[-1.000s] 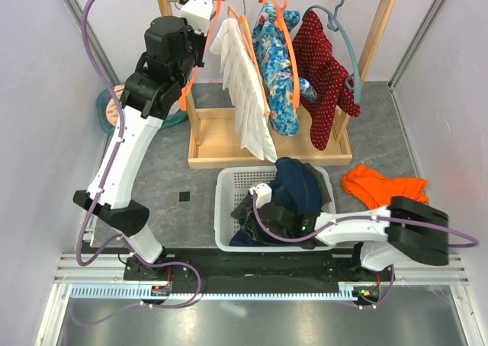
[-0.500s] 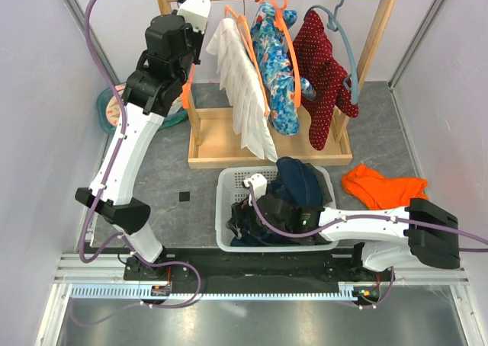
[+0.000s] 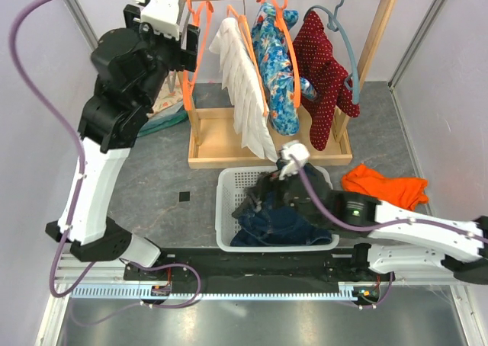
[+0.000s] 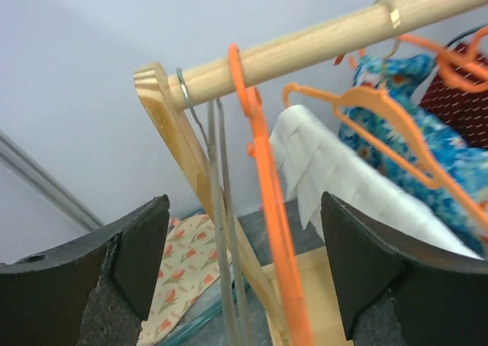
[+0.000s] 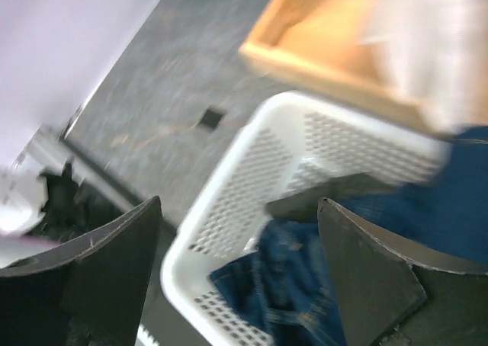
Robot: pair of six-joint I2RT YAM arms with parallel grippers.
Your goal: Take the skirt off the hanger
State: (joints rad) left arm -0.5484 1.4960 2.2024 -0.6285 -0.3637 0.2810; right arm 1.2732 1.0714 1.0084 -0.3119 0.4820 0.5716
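Observation:
The dark navy denim skirt (image 3: pixel 280 225) lies crumpled in the white basket (image 3: pixel 226 209), and it also shows in the right wrist view as the skirt (image 5: pixel 305 293). My right gripper (image 3: pixel 261 197) hovers open just above it with nothing between the fingers; in its own view the gripper (image 5: pixel 240 273) looks down at the basket rim (image 5: pixel 229 209). The bare orange hanger (image 3: pixel 189 52) hangs at the left end of the wooden rail. My left gripper (image 3: pixel 180 47) is open beside it, and the hanger (image 4: pixel 267 186) stands untouched between the spread fingers (image 4: pixel 126 266).
The wooden rack (image 3: pixel 267 157) holds a white garment (image 3: pixel 242 87), a blue floral one (image 3: pixel 276 64) and a dark red dotted one (image 3: pixel 324 75). A thin grey wire hanger (image 4: pixel 219 232) hangs by the rack post. An orange cloth (image 3: pixel 381 186) lies at the right, a tulip-print cloth (image 3: pixel 164 102) at the left.
Both grippers have opened. The right one let go of the skirt in the basket and rose up and right. The left arm lifted and drew back leftward, leaving the orange hanger on the rail.

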